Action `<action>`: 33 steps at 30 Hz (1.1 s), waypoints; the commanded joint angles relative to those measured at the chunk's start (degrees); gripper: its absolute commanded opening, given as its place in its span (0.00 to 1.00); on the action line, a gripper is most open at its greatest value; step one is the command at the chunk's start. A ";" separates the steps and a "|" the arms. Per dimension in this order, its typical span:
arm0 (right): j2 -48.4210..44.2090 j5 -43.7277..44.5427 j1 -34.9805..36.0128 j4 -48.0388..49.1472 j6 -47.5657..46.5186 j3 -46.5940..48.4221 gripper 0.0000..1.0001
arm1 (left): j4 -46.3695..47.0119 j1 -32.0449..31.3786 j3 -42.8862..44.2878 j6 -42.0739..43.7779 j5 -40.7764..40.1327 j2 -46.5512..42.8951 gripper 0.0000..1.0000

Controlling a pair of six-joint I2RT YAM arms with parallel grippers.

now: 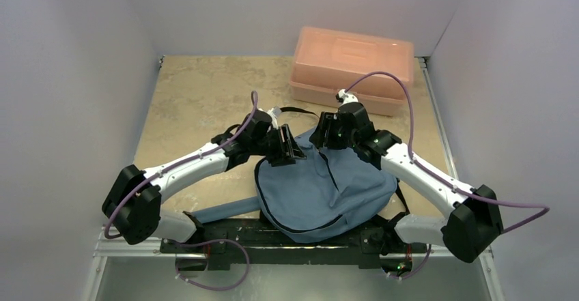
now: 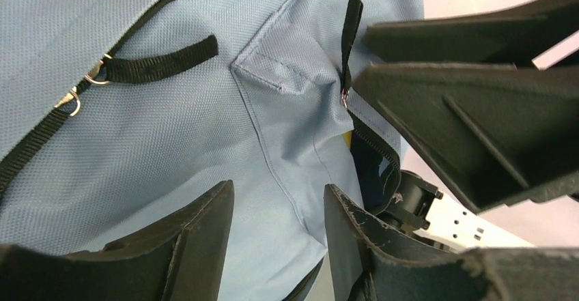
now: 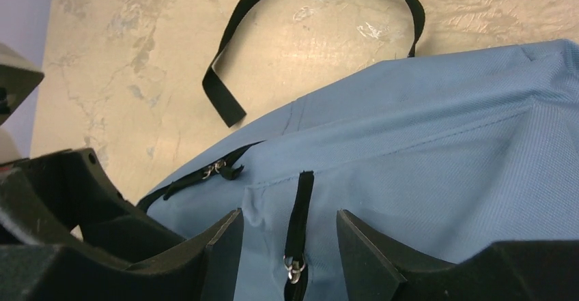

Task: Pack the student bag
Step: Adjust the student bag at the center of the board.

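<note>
The blue-grey student bag [image 1: 321, 192] lies at the table's near middle, its dark zipper curving across the top. Both grippers hover over its far edge, close together. My left gripper [image 1: 290, 147] is open, and in its wrist view [image 2: 278, 212] bag fabric lies between the spread fingers, beside a partly open zipper [image 2: 374, 152]. My right gripper [image 1: 328, 134] is open, and in its wrist view [image 3: 290, 236] the fingers stand either side of a black zipper pull tab [image 3: 298, 212] without touching it. That tab also shows in the left wrist view [image 2: 351, 35].
A rigid salmon-pink plastic box [image 1: 351, 65] stands at the back right, lid on. A thin black strap [image 3: 307, 1] loops on the tan table [image 1: 198, 89] beyond the bag. A wide blue shoulder strap [image 1: 225, 212] trails left near the arm bases. White walls enclose the table.
</note>
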 commanded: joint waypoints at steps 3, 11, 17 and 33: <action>2.81 1.16 -0.30 2.25 -0.65 3.62 0.56 | 6.84 0.34 -1.05 -2.34 4.36 -0.40 0.51; 1.32 -0.57 -0.34 5.96 -0.65 0.29 0.56 | 10.50 1.90 0.28 -4.59 8.09 2.79 0.45; -2.28 1.02 -0.34 7.52 -0.65 -2.06 0.56 | 14.81 2.81 0.57 -6.67 9.99 4.82 0.37; -13.48 6.03 -0.04 3.97 -0.65 -5.76 0.56 | 2.75 2.82 -8.07 14.21 -19.68 -24.00 0.85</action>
